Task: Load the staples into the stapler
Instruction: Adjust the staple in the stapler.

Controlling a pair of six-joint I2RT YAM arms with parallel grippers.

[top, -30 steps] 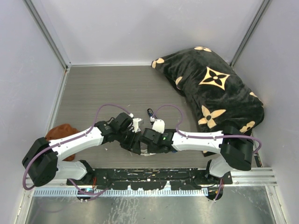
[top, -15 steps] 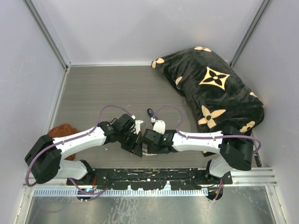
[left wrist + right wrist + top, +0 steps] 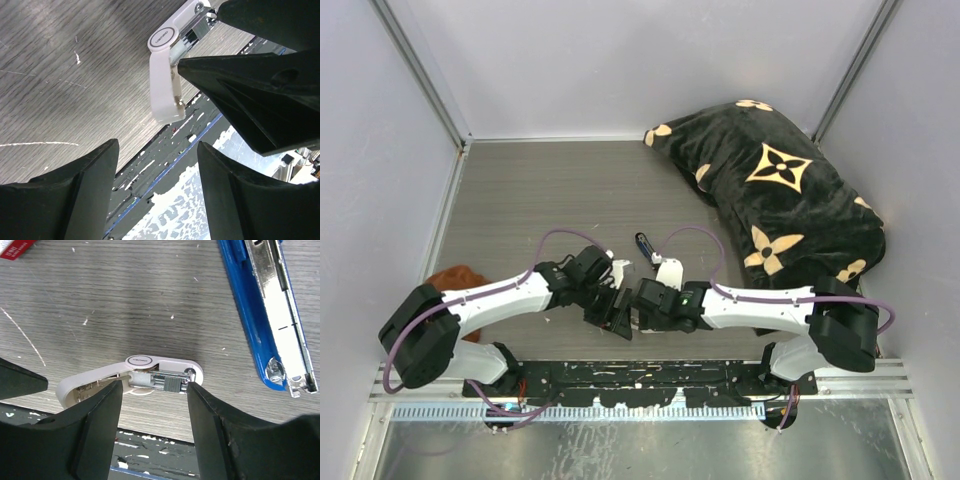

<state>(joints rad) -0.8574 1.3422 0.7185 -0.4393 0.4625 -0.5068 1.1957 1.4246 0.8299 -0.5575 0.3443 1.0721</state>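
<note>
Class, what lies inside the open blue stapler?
The stapler shows a bare silver channel, with nothing loaded in the visible stretch. Its far end runs off the right wrist picture, so that part cannot be checked.

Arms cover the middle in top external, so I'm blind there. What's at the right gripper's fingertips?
Observer: In the right wrist view, the right gripper is open over a small white hinged piece, which lies folded open on the table.
Operator: Stapler loaded?
Observer: Can't tell. The stapler lies opened up, apart from the white piece, with its silver channel exposed.
Operator: Left gripper holding anything?
Observer: No. In the left wrist view, the left gripper is open with nothing between its fingers.
</note>
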